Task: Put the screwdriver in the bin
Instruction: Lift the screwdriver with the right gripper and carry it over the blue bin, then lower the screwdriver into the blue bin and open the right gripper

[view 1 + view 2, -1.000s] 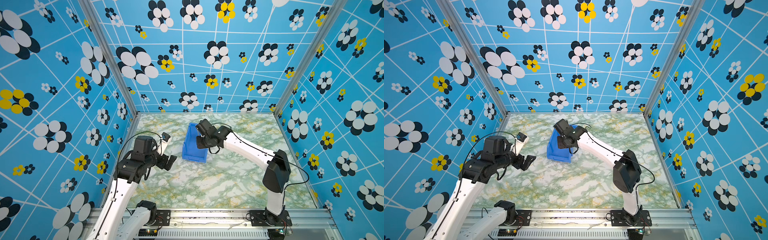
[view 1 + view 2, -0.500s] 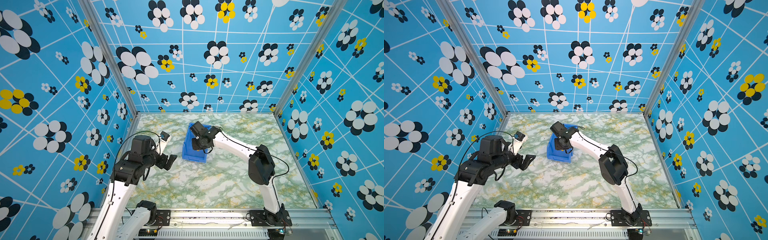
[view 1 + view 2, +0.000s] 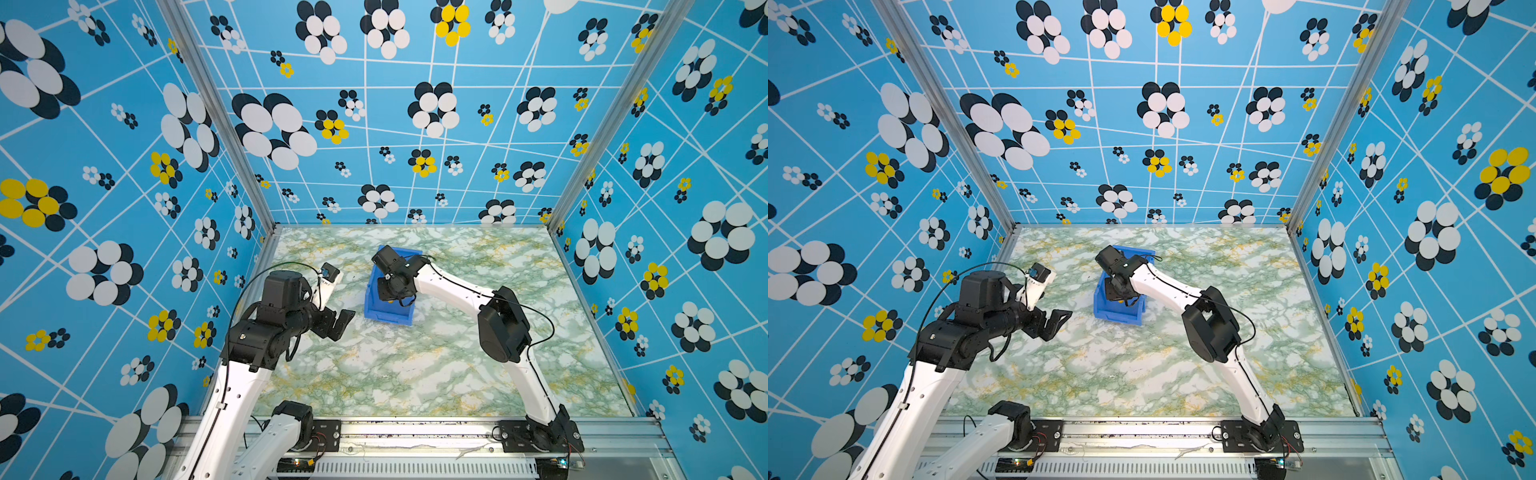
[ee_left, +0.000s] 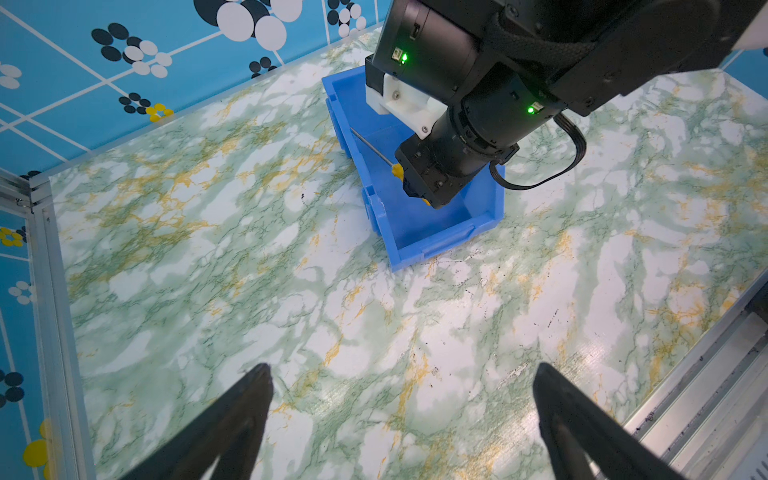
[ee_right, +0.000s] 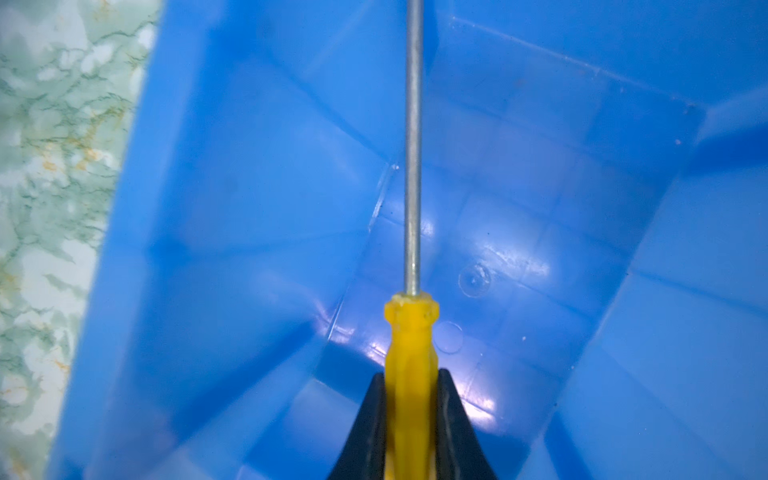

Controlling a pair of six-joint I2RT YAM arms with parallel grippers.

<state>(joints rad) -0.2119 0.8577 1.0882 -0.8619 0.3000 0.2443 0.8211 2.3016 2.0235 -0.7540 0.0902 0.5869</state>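
The blue bin (image 3: 388, 316) (image 3: 1118, 312) stands on the marbled tabletop a little left of the middle. My right gripper (image 3: 390, 291) (image 3: 1117, 291) reaches down inside it. In the right wrist view it (image 5: 410, 374) is shut on the yellow handle of the screwdriver (image 5: 411, 332), whose grey shaft points along the bin (image 5: 249, 208) floor, just above it. The left wrist view shows the screwdriver (image 4: 374, 149) slanting inside the bin (image 4: 432, 239). My left gripper (image 3: 343, 322) (image 4: 401, 370) hangs open and empty left of the bin.
Patterned blue walls (image 3: 166, 249) close in the table on three sides. A metal rail (image 3: 415, 428) with both arm bases runs along the front edge. The right arm's elbow (image 3: 503, 324) stands high over the right middle of the tabletop (image 3: 415, 370).
My right arm has swung left and forward and lowered the screwdriver into the bin. The left arm has barely moved.
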